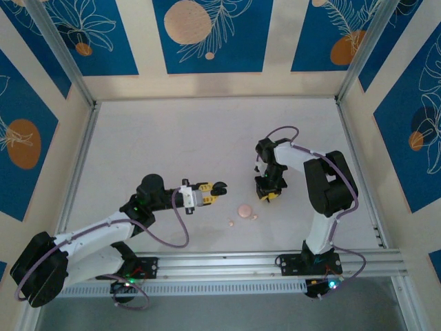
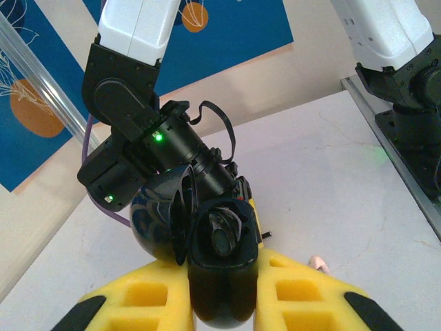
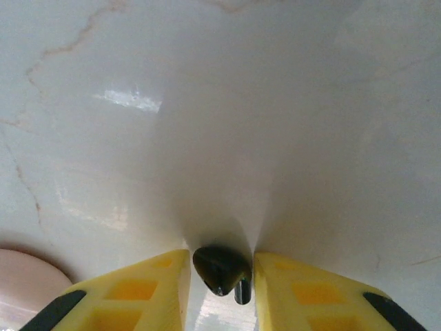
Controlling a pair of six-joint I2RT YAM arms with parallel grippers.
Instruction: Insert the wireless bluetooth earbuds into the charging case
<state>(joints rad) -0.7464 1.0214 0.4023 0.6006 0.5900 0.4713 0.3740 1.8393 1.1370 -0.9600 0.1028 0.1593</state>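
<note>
A round pink case sits on the white tabletop just beside the right claw, with two pale pink earbuds loose near it. The left claw grips a glossy black charging case, lid swung open, above the tabletop. A small, shiny black earbud with a short stem lies between the right claw's narrowed jaws. I cannot tell whether they pinch it.

The black charging case was open, hinged lid raised; a black earbud lay near a pink case.
</note>
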